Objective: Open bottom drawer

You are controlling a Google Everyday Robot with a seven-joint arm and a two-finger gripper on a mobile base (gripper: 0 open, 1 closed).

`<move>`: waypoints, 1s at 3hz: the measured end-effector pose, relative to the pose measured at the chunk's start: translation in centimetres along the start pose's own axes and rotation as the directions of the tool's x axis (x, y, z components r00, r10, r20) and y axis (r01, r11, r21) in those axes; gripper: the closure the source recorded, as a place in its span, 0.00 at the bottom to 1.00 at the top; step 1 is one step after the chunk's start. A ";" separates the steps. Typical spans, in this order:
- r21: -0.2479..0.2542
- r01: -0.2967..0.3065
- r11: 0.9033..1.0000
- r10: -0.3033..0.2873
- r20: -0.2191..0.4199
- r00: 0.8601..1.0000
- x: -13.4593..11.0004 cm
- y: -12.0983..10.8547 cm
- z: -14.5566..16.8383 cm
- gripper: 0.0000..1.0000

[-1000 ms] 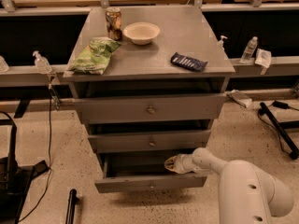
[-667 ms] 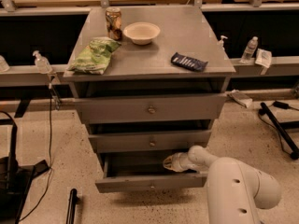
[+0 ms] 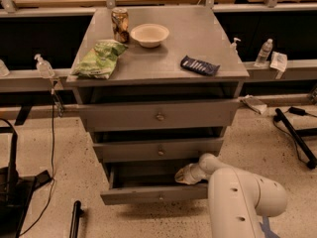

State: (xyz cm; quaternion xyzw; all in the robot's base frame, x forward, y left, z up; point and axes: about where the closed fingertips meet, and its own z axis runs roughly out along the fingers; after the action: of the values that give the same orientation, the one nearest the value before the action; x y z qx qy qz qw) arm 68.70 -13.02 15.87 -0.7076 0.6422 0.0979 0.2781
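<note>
The grey cabinet (image 3: 163, 63) has three drawers. Its bottom drawer (image 3: 143, 195), the lowest and narrowest, stands pulled out toward me, and its small round knob (image 3: 159, 198) shows on the front. My white arm (image 3: 237, 192) comes in from the lower right. The gripper (image 3: 184, 174) is over the open drawer, just behind its front panel and under the middle drawer (image 3: 158, 150). The top drawer (image 3: 158, 115) also sits slightly out.
On the cabinet top lie a green chip bag (image 3: 100, 58), a can (image 3: 120, 25), a white bowl (image 3: 149, 34) and a dark blue snack bar (image 3: 199, 66). Black stands (image 3: 297, 135) and cables (image 3: 15, 182) lie on the speckled floor on both sides. Bottles (image 3: 265, 51) stand on the rails behind.
The gripper has sunk a little over the open drawer, and the arm's body has shifted left. The bottom drawer looks about as far out as before.
</note>
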 end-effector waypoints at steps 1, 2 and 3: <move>-0.056 0.011 0.998 -0.012 -0.010 1.000 0.6 2.1 -1.3 1.00; -0.116 0.029 0.993 -0.031 -0.020 0.999 0.8 4.0 -2.2 1.00; -0.175 0.043 0.984 -0.048 -0.026 0.999 0.9 6.1 -3.5 1.00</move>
State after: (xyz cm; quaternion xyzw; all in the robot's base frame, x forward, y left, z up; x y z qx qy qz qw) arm 62.17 -15.75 16.62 -0.7450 0.6189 0.1369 0.2077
